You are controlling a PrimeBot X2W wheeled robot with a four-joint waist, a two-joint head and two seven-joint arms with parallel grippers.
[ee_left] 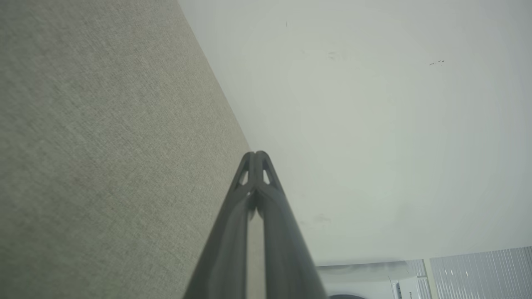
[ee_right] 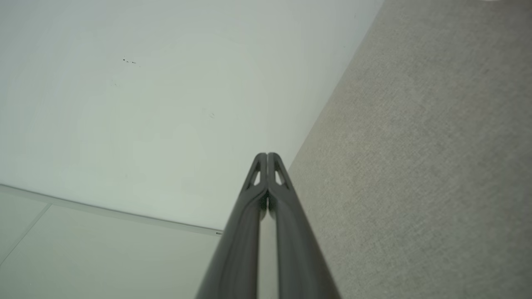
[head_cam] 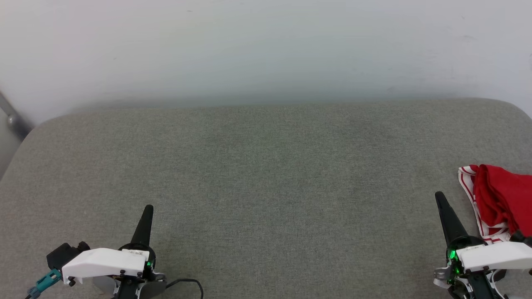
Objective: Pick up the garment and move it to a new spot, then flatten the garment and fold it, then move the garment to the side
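Observation:
The garment (head_cam: 501, 199) lies bunched at the far right edge of the grey cushioned surface (head_cam: 266, 166) in the head view, red cloth with red-and-white striped trim showing; part of it runs out of frame. Just left of it my right gripper (head_cam: 439, 196) is shut and empty, its tips close to the cloth's striped edge. My left gripper (head_cam: 148, 207) rests at the lower left, far from the garment, also shut with nothing held. Each wrist view shows its own fingertips pressed together: left gripper (ee_left: 255, 153), right gripper (ee_right: 267, 155).
A pale wall (head_cam: 266, 45) rises behind the cushion's rounded back edge. A grey metal bar (head_cam: 12, 114) slants at the far left. A black cable (head_cam: 187, 284) trails by my left wrist. In the left wrist view a white appliance (ee_left: 374, 280) sits below the wall.

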